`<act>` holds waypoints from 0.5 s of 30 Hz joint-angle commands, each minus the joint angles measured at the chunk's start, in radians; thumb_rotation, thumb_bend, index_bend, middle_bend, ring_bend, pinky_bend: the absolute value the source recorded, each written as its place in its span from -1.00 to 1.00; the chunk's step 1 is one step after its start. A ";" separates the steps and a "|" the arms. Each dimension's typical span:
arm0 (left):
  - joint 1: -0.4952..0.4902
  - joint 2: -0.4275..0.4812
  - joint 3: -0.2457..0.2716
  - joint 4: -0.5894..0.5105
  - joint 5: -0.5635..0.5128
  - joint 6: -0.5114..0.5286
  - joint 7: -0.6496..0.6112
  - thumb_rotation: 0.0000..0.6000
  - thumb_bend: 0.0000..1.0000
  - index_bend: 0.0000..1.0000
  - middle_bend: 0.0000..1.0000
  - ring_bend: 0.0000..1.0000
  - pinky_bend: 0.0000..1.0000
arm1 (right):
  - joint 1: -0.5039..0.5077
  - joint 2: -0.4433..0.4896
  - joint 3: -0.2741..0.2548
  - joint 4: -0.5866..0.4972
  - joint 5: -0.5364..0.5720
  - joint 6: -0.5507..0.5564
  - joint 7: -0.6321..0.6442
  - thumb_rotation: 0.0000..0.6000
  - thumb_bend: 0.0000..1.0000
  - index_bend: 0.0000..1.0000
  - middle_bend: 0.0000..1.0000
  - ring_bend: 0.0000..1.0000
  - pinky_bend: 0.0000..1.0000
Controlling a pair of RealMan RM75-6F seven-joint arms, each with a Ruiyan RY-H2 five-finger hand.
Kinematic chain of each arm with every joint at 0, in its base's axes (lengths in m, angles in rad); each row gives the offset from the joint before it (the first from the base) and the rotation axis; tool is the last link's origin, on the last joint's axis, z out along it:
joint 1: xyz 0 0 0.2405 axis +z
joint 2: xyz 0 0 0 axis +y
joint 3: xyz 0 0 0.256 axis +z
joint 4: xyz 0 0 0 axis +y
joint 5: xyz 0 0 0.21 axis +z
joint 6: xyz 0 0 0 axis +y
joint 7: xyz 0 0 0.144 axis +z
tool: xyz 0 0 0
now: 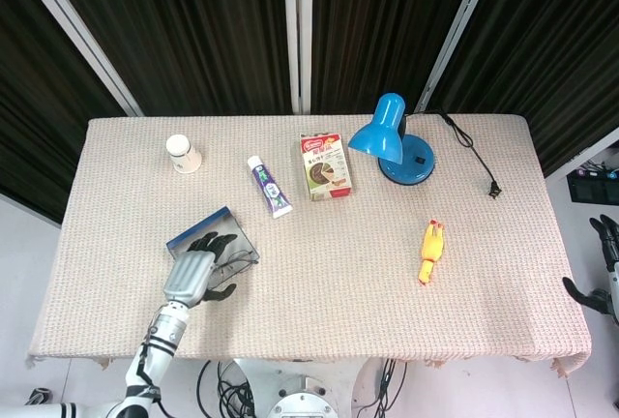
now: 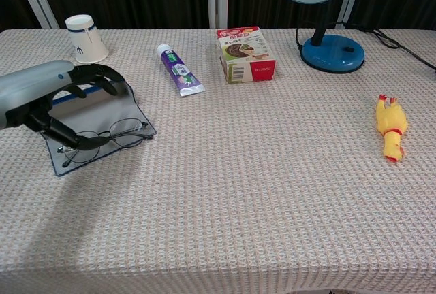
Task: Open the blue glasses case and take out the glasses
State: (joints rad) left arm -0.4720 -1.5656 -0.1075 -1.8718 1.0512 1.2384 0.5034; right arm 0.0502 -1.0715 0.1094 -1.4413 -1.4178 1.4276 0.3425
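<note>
Chest view: the glasses (image 2: 102, 141) lie on the opened blue glasses case (image 2: 95, 125) at the table's (image 2: 272, 192) near left, your left hand (image 2: 48, 100) arched over them with fingers spread and empty, so close thumb and fingertips gently on the frame, not the lenses.

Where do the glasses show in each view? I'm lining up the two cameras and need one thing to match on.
Head view: glasses at lower left, lying on the open blue case, partly under the left hand.
Chest view: glasses at mid left, on the case's near flap, partly under the hand.
Shared landmark: the toothpaste tube beyond the case.
</note>
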 commanded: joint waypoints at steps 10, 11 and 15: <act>-0.036 -0.057 -0.035 -0.030 -0.127 0.082 0.196 1.00 -0.50 -0.73 -0.60 -0.84 -0.63 | -0.004 -0.009 -0.003 0.053 -0.005 -0.002 0.061 1.00 -0.65 -1.00 -1.00 -1.00 -1.00; -0.039 -0.057 -0.037 -0.031 -0.136 0.082 0.206 1.00 -0.50 -0.73 -0.60 -0.84 -0.63 | -0.004 -0.009 -0.003 0.054 -0.006 0.001 0.062 1.00 -0.65 -1.00 -1.00 -1.00 -1.00; -0.052 -0.060 -0.052 -0.039 -0.184 0.089 0.237 1.00 -0.50 -0.73 -0.59 -0.84 -0.63 | -0.006 -0.008 -0.003 0.052 -0.007 0.004 0.063 1.00 -0.65 -1.00 -1.00 -1.00 -1.00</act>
State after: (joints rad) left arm -0.5179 -1.6235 -0.1526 -1.9067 0.8800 1.3240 0.7318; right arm 0.0442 -1.0793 0.1066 -1.3888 -1.4244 1.4316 0.4054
